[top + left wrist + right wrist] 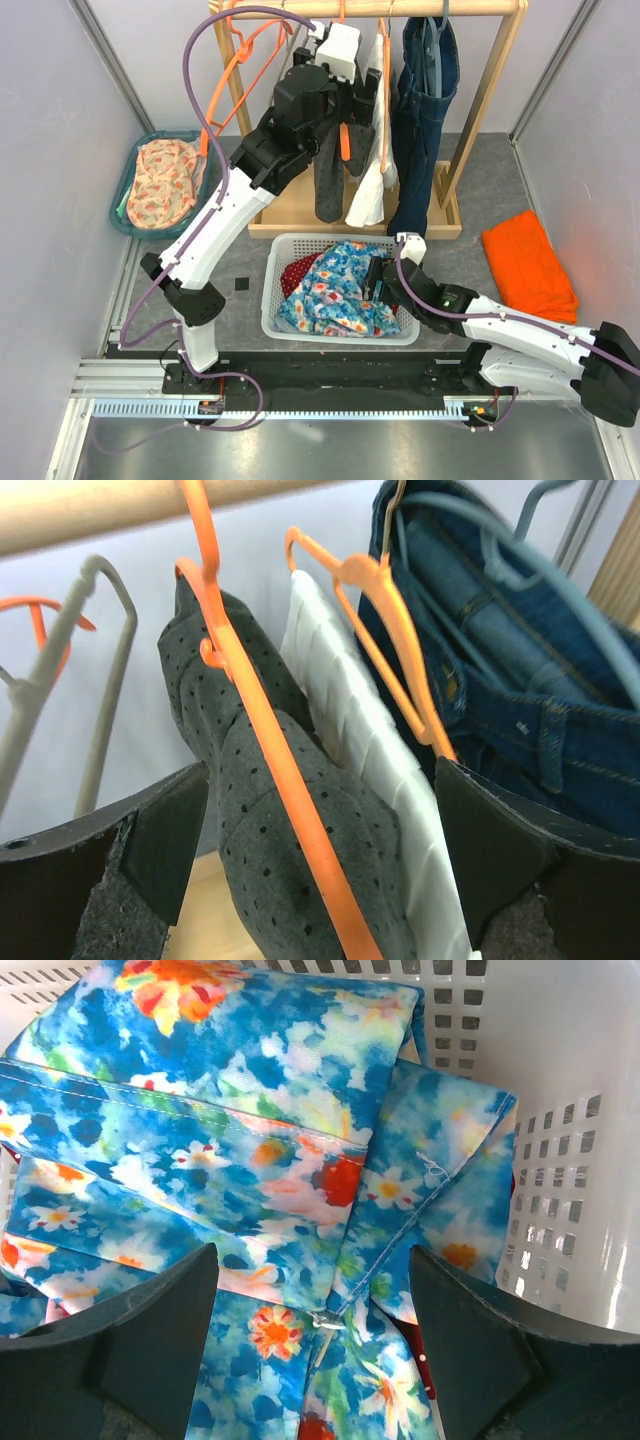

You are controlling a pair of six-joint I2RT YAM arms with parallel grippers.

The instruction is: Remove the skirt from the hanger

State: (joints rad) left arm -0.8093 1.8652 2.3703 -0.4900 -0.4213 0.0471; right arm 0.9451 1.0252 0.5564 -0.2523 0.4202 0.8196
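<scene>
Skirt (270, 830), grey with dark dots, sits between the fingers of the left pincer (322, 845), which stands wide open around it and, as far as the wrist view shows, touches nothing. The skirt is draped over an orange hanger (262, 750) whose sloping arm crosses its front, with the hook rising toward the wooden rail (100, 510). Just beside it on the right hangs a white ribbed garment (370, 740), also partly inside the open jaws, and past that are jeans (520, 680). The right pincer (315, 1320), likewise wide and empty, hovers low over floral cloth (200, 1160) in the white basket (570, 1110), well apart from the rack. The step in hand looks like the approach to the grasp, and the skirt is not yet off. The next move probably calls for closing on grey fabric alone, below the hanger arm and clear of the white garment. A pull down and sideways should then slide the cloth free rather than drag the hanger along the rail.
</scene>
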